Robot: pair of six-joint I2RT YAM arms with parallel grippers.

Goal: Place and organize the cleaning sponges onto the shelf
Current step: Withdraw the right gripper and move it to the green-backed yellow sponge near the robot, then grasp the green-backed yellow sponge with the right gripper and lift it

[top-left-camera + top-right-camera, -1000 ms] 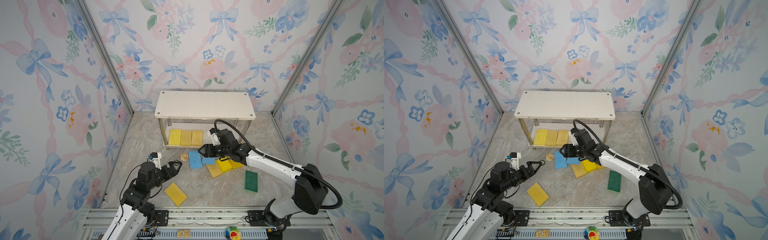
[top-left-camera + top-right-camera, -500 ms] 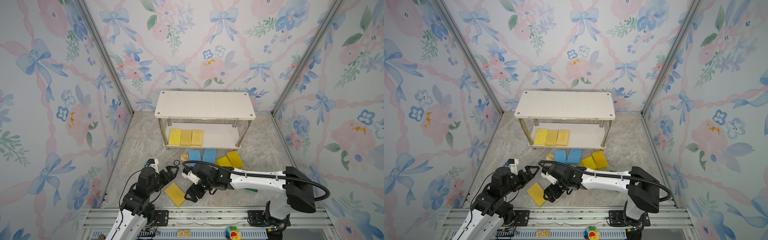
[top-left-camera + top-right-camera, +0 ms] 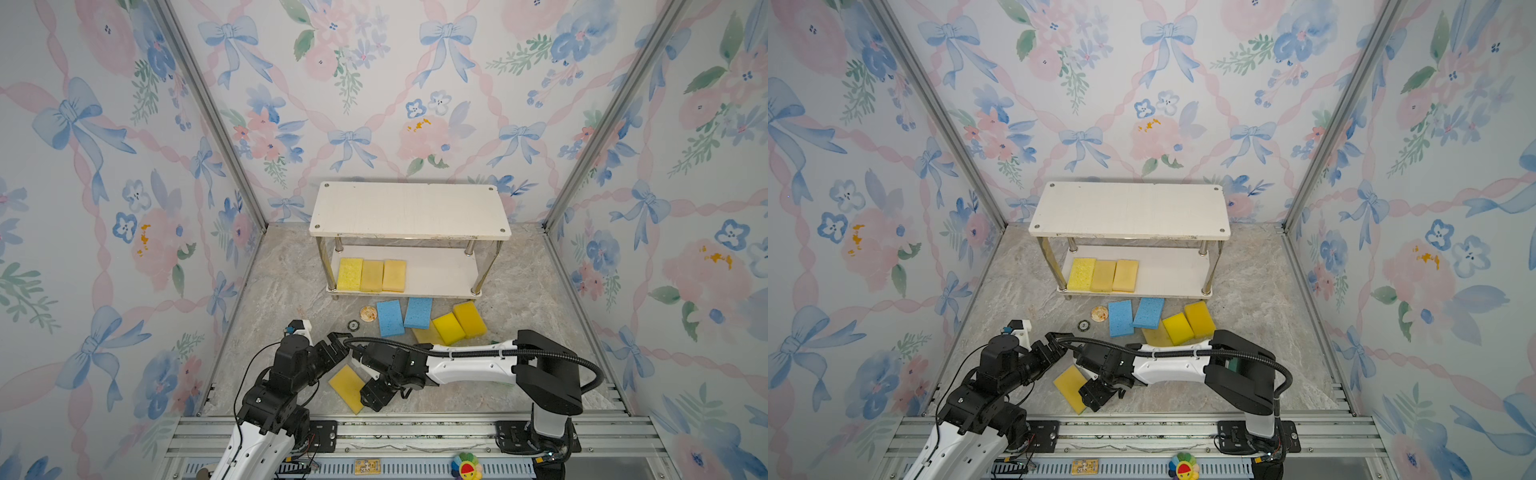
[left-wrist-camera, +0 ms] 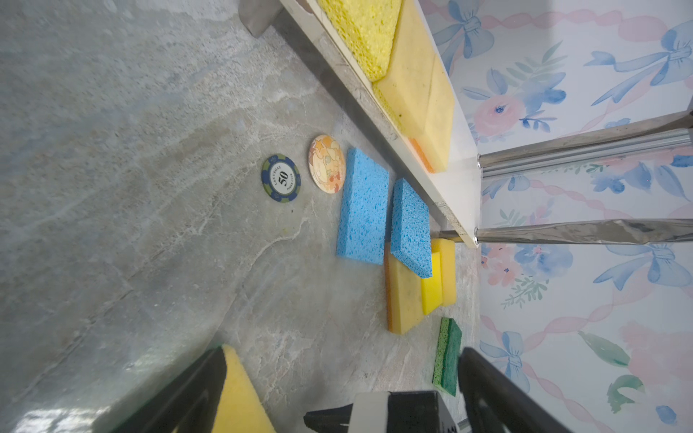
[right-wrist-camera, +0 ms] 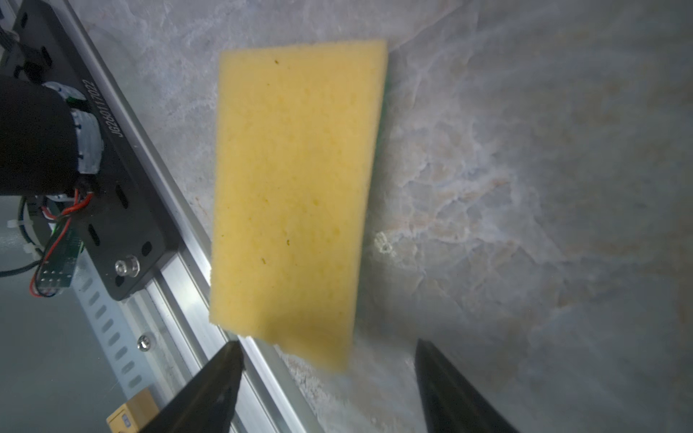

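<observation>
Right end effector (image 5: 327,343) swung from shelf (image 3: 409,210) to front yellow sponge (image 5: 296,180), closing, left end effector (image 3: 337,345) stayed open

Soft even light filled both top views; the right wrist view was dimmer, its yellow sponge (image 5: 292,187) blurred, and glare marked the floor (image 4: 45,414) in the left wrist view

Yellow sponge (image 5: 296,195) just ahead of right gripper (image 5: 328,348): matt, fine-pored foam. Blue sponges (image 4: 362,210): coarser open pores. Shelf (image 3: 409,210) boards matt white; posts (image 4: 585,232) polished metal (mirror-bright). Tabletop (image 4: 150,187): marble-patterned, faint sheen. Poker chip (image 4: 281,178): glossy face. Rail (image 5: 193,262): brushed aluminium.
</observation>
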